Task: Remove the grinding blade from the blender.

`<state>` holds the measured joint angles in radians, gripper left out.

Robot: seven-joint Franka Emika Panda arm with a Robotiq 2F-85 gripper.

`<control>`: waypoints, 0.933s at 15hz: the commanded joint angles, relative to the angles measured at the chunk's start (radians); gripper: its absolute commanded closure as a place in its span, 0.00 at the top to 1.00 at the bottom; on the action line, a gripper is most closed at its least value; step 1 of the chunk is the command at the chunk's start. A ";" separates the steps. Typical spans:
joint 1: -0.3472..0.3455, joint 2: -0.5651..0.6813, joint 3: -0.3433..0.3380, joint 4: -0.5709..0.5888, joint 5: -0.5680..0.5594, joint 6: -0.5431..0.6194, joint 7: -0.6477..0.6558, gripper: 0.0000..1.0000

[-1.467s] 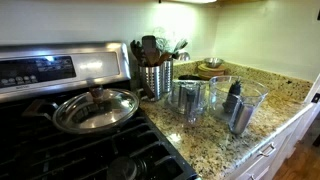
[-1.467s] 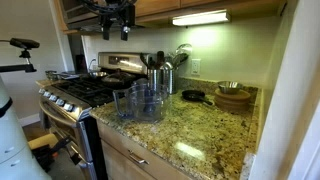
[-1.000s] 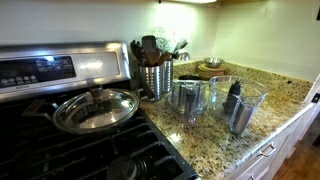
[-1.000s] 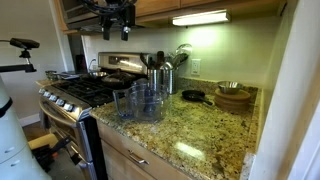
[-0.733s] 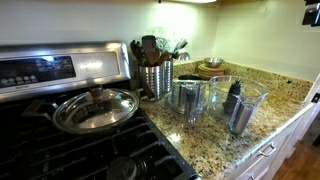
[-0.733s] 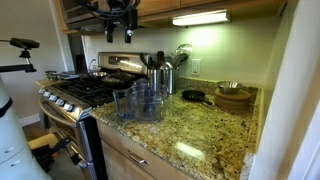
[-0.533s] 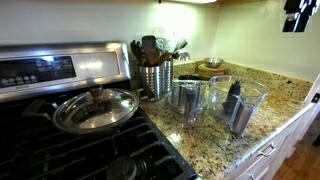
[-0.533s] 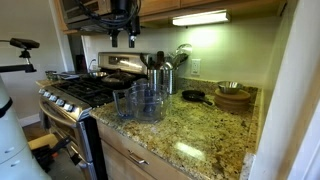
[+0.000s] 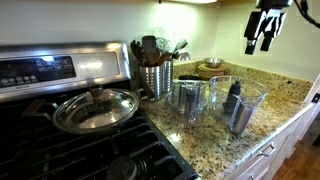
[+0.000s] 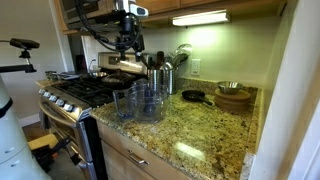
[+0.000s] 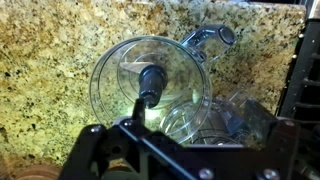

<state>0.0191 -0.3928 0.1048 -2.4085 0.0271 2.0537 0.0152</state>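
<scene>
Speckled granite countertop [image 9: 285, 98] runs from a gas stove [image 9: 60, 150] to the far wall, and its front edge drops to light wood cabinet fronts. The blender bowl [image 9: 252, 97] stands close to that front edge. A clear pitcher [image 9: 188, 98] stands just beside it on the stove side, and from this angle I cannot tell whether the two touch. The grinding blade [image 9: 234, 100] stands upright inside the bowl as a dark post. In the wrist view, looking straight down, its black hub [image 11: 150, 84] sits at the centre of the round bowl wall [image 11: 108, 68].

The gripper [image 9: 259, 45] hangs high in open air, well above the bowl and clear of everything on the counter. Its fingers [image 9: 250, 46] are spread apart and hold nothing. In an exterior view the same gripper [image 10: 128, 48] sits just under the upper cabinets [image 10: 170, 8], so there is little room above it and much more below.

Behind the containers stands a steel utensil crock [image 9: 155, 78] full of handles, which crowds the wall side. A lidded pan [image 9: 95, 108] rests on the stove near the counter seam. Wooden bowls [image 10: 233, 97] and a small skillet [image 10: 192, 96] lie well apart from the bowl, toward the far corner.
</scene>
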 commanded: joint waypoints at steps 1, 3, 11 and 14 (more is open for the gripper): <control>0.015 0.051 0.005 -0.005 -0.029 0.033 0.034 1.00; 0.018 0.049 -0.007 0.000 -0.014 0.013 0.010 1.00; 0.020 0.125 -0.013 -0.026 0.027 0.160 0.027 1.00; 0.012 0.177 -0.020 -0.038 0.021 0.252 0.040 1.00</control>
<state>0.0246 -0.2539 0.1031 -2.4250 0.0408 2.2186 0.0239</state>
